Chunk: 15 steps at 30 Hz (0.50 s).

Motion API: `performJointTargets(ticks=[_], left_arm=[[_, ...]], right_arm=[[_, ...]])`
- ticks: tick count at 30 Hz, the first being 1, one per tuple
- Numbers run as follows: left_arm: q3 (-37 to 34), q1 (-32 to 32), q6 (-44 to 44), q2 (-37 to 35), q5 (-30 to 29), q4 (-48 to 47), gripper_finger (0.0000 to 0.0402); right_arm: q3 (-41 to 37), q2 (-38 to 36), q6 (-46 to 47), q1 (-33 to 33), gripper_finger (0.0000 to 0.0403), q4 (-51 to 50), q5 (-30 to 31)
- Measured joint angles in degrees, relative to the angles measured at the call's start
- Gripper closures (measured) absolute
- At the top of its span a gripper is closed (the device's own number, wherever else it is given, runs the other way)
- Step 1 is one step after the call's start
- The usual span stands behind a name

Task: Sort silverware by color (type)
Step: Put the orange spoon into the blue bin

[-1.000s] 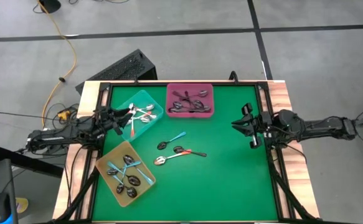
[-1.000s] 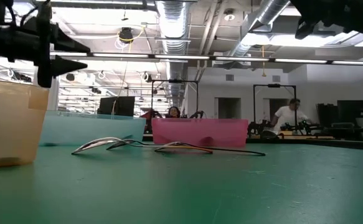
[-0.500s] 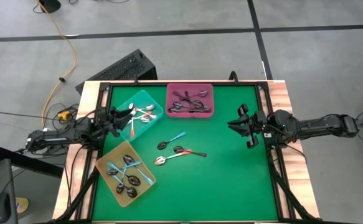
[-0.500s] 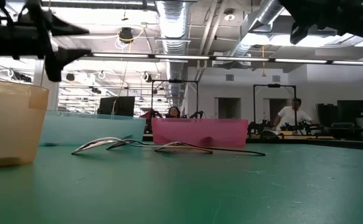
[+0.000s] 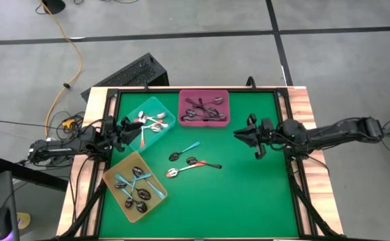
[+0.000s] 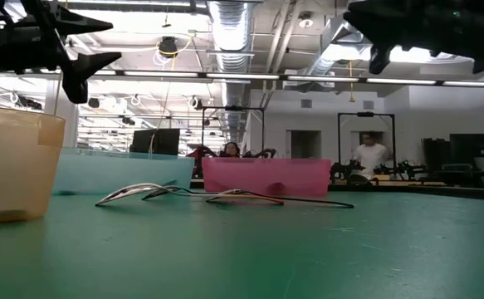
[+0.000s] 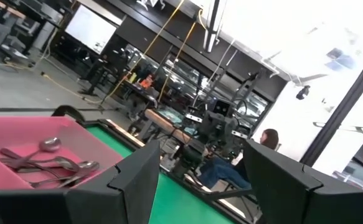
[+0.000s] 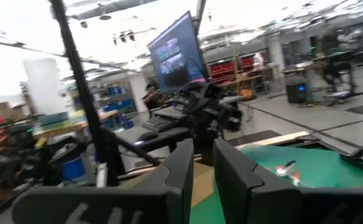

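Silverware point(image 5: 193, 161): from above you see three spoons loose mid-tabletop point(image 5: 248, 194), others in the teal tray point(image 5: 160, 107), pink tray point(image 5: 204, 96) and yellow tray point(image 5: 121, 169); your left claw point(image 5: 126, 127) hangs beside teal, right claw point(image 5: 248, 132) over green; left wrist shows fingers point(image 7: 116, 186) apart, empty; right wrist shows fingers point(image 8: 181, 168) narrowly parted, empty.

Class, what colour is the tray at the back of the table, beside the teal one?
Pink, clearest in the high view.
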Motion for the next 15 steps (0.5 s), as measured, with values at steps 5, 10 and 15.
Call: performJointTargets(ticks=[5,10,15], left_arm=[[0.0,0.0,-1.2,0.0,1.6,0.0,0.0183],[1.4,0.0,-1.3,0.0,1.6,-1.0,0.0183],[3.1,0.0,-0.9,0.0,2.5,-2.9,0.0183]], right_arm=[[2.0,3.8,0.0,0.0,0.0319,-0.1,3.6],[3.8,8.0,0.0,0.0,0.0319,-0.2,4.2],[5.7,11.5,0.0,0.0,0.0319,-0.2,4.2]])
